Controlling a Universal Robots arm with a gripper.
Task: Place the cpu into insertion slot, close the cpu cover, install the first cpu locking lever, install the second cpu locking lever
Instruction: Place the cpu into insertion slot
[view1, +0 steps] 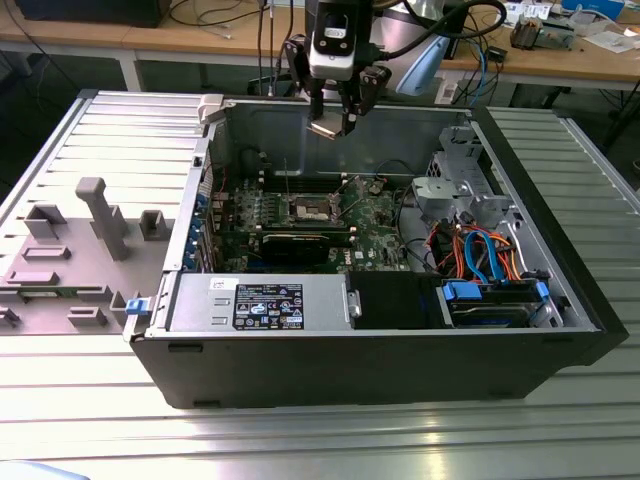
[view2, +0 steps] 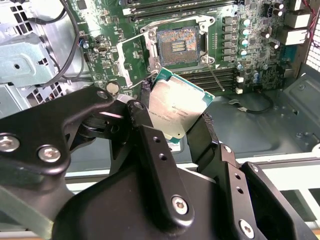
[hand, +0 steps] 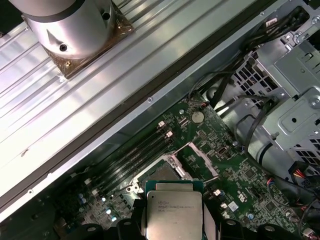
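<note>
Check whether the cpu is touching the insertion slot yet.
Apart. In the exterior view the gripper holds the cpu high over the open case, with the insertion slot well below on the board.

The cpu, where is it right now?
In the exterior view the cpu sits clamped in the pincer, high above the insertion slot inside the open case.

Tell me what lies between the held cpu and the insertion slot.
Nothing: in the exterior view the cpu hangs above the open insertion slot, only air between.
</note>
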